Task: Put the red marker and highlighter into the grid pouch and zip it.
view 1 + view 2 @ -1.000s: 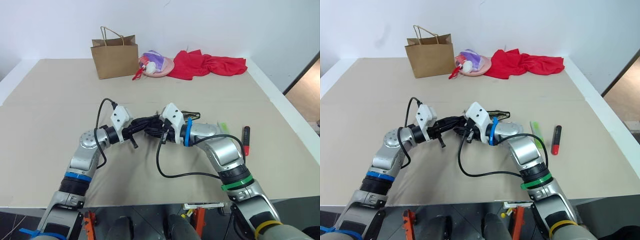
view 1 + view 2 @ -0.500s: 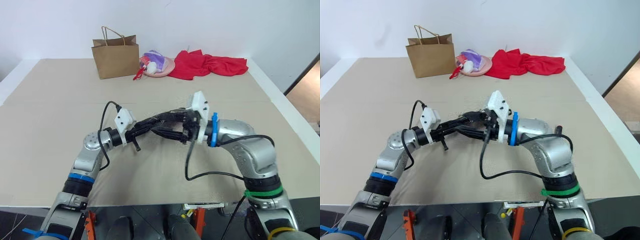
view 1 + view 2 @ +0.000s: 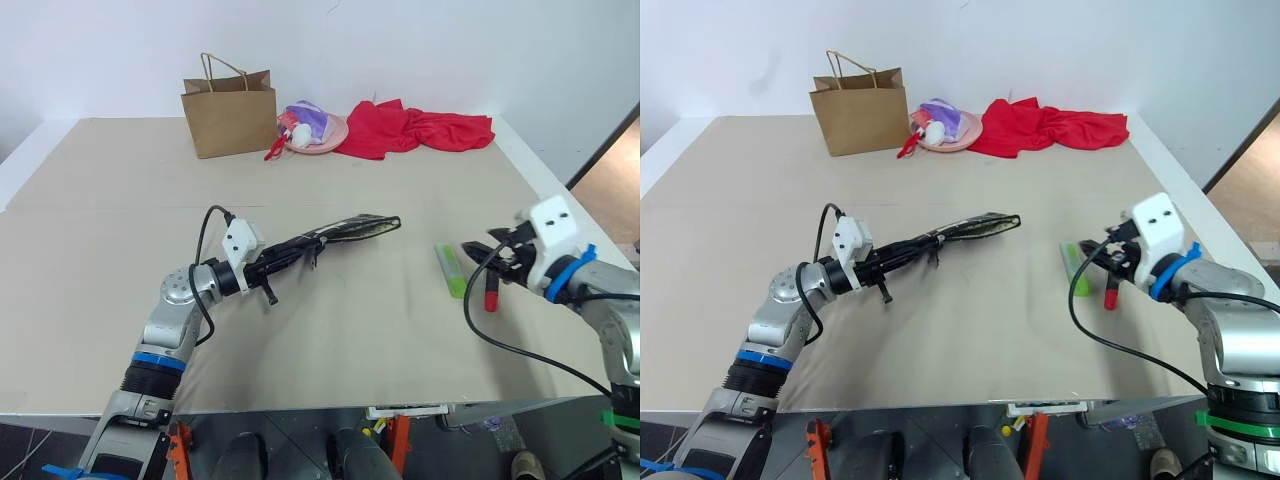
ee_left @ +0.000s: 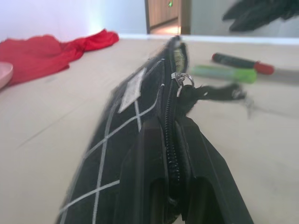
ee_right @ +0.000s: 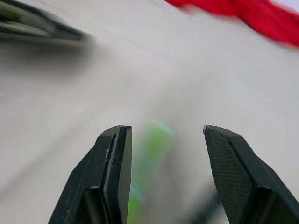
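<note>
My left gripper (image 3: 278,260) is shut on one end of the grid pouch (image 3: 340,232), a black pouch with white grid lines held off the table, pointing right. Its zipper edge (image 4: 173,121) faces up, and the pull cord (image 4: 212,91) hangs near the gripped end. The lime-green highlighter (image 3: 450,269) and the red marker (image 3: 491,291) lie side by side on the table at the right. Above them hovers my right gripper (image 3: 480,258), open and empty; between its fingertips (image 5: 122,154) the highlighter (image 5: 152,154) shows below.
A brown paper bag (image 3: 230,112) stands at the back of the table. Beside it is a pink plate (image 3: 318,130) with small items, then a red cloth (image 3: 420,128). The table's right edge (image 3: 590,250) runs close to the right gripper.
My right gripper has let go of the pouch and swung far to the right, now over the pens. The left gripper has kept its hold and place.
</note>
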### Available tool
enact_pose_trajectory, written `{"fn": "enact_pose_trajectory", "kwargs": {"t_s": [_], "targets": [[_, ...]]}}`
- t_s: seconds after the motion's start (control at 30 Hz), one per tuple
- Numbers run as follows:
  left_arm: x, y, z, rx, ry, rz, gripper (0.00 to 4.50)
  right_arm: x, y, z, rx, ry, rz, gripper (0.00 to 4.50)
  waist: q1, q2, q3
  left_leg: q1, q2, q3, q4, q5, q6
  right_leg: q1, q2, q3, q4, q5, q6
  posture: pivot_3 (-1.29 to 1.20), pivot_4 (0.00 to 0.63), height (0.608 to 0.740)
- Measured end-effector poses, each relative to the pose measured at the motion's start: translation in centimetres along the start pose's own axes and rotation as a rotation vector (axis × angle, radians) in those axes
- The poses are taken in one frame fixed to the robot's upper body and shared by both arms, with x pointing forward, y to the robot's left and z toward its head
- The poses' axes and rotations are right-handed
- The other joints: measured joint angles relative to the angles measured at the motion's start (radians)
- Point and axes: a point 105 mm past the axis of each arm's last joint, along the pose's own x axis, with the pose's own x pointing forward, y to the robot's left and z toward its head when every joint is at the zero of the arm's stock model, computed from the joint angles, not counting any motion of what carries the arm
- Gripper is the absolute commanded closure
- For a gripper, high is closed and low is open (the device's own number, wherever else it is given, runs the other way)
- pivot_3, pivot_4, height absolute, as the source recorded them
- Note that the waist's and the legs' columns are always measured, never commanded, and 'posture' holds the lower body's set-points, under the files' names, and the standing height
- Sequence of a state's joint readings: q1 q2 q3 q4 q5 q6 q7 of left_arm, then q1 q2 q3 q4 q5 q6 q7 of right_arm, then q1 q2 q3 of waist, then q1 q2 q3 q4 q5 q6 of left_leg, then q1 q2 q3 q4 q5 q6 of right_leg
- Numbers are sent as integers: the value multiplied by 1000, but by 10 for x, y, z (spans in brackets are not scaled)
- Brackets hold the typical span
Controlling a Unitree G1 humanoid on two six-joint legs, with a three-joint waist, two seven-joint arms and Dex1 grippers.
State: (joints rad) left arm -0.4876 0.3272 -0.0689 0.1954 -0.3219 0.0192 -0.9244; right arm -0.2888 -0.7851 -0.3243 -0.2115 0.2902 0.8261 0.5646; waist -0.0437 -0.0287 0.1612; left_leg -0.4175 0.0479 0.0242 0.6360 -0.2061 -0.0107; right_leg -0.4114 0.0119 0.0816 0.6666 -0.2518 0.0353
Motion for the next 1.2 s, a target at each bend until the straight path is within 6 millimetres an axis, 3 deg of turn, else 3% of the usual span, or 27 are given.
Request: {"fn": "enact_pose_trajectory", "kwargs": {"t_s": [0.23,0.37,0.57,0.83,0.87,0.93,0.97,1.03,1.2], "targets": [[1,-2,1,-10,-14,-9,4500,-1,-9,-37,133,151,-155,1816,0,0,0,1,-1,2,1,0,0,1,-1,2,0,0,2,0,150,740],[2,-2,1,-12,-16,-10,4500,-3,-7,-43,195,173,-175,1816,0,0,0,1,-1,2,0,0,0,1,-1,2,0,0,2,0,150,740],[3,-4,1,-17,-23,-12,4500,0,15,-55,300,214,-147,1816,0,0,0,1,-1,2,0,0,0,1,-1,2,0,0,2,0,150,740],[5,-5,1,-22,-29,-12,4500,2,20,-60,298,236,-160,1816,0,0,0,1,-1,2,0,0,0,1,-1,2,0,0,3,0,150,740],[5,-4,1,-22,-29,-11,4500,2,20,-61,297,238,-164,2321,0,0,0,1,-1,1,0,0,0,1,-1,2,0,0,3,0,150,740],[5,-4,1,-22,-29,-10,4500,2,18,-66,299,251,-175,2715,0,0,0,1,-1,2,0,0,0,1,-1,2,0,0,3,0,150,740],[5,-4,1,-21,-29,-8,4500,2,15,-68,297,247,-191,3390,0,0,0,1,-1,2,0,0,0,1,-1,2,0,0,3,0,150,740],[5,-4,1,-21,-28,-8,4500,3,14,-68,295,244,-201,3812,0,0,0,1,-1,2,0,0,0,1,-1,2,0,0,3,0,150,740],[5,-4,1,-21,-28,-7,4500,5,11,-70,325,222,-230,3912,0,0,0,1,-1,2,1,0,0,2,-1,2,0,0,3,0,150,740]]}}
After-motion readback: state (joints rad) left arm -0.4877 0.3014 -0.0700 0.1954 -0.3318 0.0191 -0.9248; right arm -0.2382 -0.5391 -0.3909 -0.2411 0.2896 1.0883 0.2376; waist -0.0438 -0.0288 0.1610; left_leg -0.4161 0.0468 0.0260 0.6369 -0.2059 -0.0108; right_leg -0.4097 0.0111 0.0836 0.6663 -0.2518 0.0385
